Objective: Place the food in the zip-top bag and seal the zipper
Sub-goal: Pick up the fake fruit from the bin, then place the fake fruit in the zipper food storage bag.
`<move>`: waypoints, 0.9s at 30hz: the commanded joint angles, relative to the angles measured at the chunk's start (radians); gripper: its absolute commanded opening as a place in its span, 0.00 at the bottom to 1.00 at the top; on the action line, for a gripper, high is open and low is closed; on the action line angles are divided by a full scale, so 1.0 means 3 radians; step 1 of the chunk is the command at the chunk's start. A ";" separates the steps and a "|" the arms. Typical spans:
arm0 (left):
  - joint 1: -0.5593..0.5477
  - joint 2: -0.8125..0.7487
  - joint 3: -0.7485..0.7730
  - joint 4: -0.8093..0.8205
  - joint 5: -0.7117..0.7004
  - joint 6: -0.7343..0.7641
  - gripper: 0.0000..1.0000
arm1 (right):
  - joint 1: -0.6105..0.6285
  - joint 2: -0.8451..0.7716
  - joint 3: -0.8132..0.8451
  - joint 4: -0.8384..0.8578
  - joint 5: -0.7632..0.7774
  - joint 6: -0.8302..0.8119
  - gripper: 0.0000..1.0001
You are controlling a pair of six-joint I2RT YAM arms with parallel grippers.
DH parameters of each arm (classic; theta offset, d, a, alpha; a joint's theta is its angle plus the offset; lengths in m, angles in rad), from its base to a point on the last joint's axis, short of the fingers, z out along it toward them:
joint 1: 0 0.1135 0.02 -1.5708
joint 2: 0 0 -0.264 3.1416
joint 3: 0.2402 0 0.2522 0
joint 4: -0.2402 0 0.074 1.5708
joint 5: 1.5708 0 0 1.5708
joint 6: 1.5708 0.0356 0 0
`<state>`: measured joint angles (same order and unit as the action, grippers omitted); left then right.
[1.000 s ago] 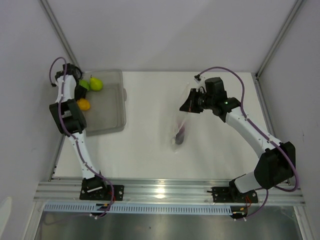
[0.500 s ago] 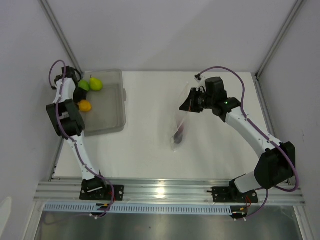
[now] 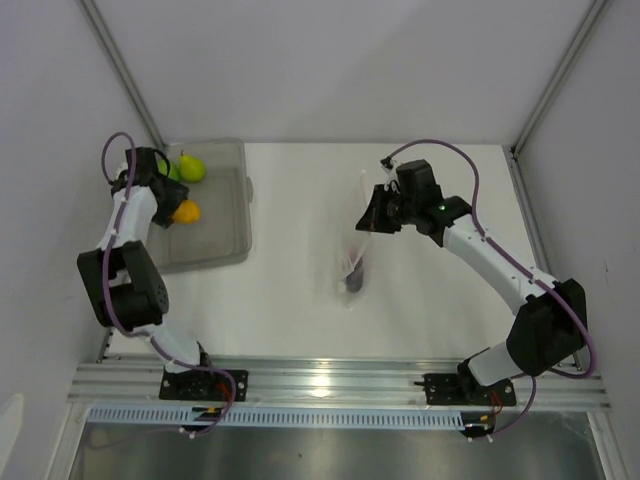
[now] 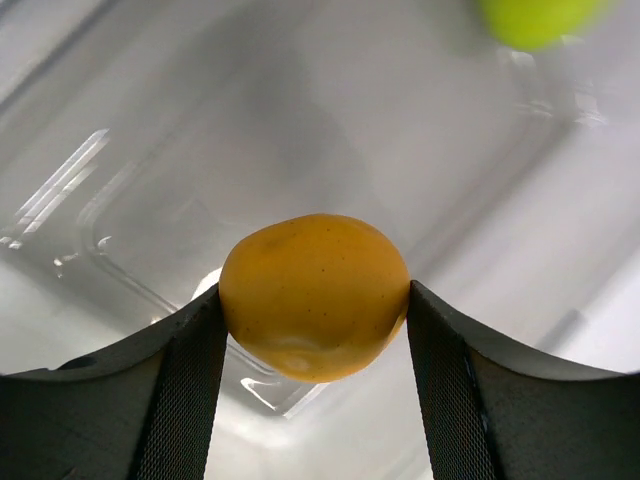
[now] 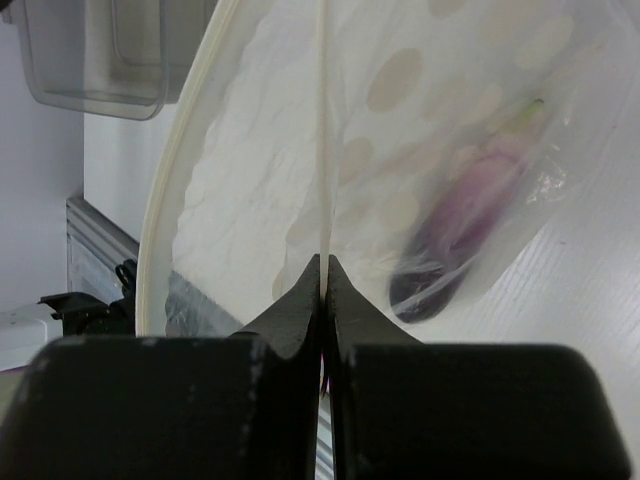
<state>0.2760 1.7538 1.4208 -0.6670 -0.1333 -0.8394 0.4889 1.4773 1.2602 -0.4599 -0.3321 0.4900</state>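
My left gripper (image 3: 178,212) is shut on the orange-yellow round fruit (image 4: 314,294), held above the floor of the translucent grey bin (image 3: 215,235). The yellow-green pear (image 3: 192,168) lies at the bin's far end, with the round green fruit (image 3: 172,172) just left of it, partly hidden by the arm. My right gripper (image 3: 372,219) is shut on one edge of the clear zip-top bag (image 3: 356,255), which hangs from it to the table with its mouth (image 5: 185,180) gaping open. The purple eggplant (image 5: 455,240) lies inside the bag at its bottom.
The grey bin (image 5: 105,50) also shows in the right wrist view, top left. White enclosure walls stand on three sides. An aluminium rail (image 3: 330,380) runs along the near table edge.
My left gripper closed on the orange-yellow fruit and moved it to the right, off the bin floor. My right gripper stayed nearly in place with the bag.
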 commanded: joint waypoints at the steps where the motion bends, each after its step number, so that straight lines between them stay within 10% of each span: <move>1: -0.0148 -0.0573 -0.0352 0.0510 0.0229 -0.0050 0.01 | 0.0109 0.0025 0.0212 -0.0124 0.0196 0.0059 0.00; 12: -0.0863 -0.2225 -0.1640 0.1675 0.1541 0.0170 0.01 | 0.0334 0.0122 0.0718 -0.0722 0.0697 0.0202 0.00; 27: -0.1748 -0.2650 -0.1847 0.3066 0.2985 0.0027 0.01 | 0.0743 0.0766 0.1132 -0.0911 0.0974 0.0448 0.00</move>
<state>-0.2295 0.9798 0.8898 0.0849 0.6571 -0.8120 0.6971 1.6829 1.5341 -0.7338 -0.0566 0.5934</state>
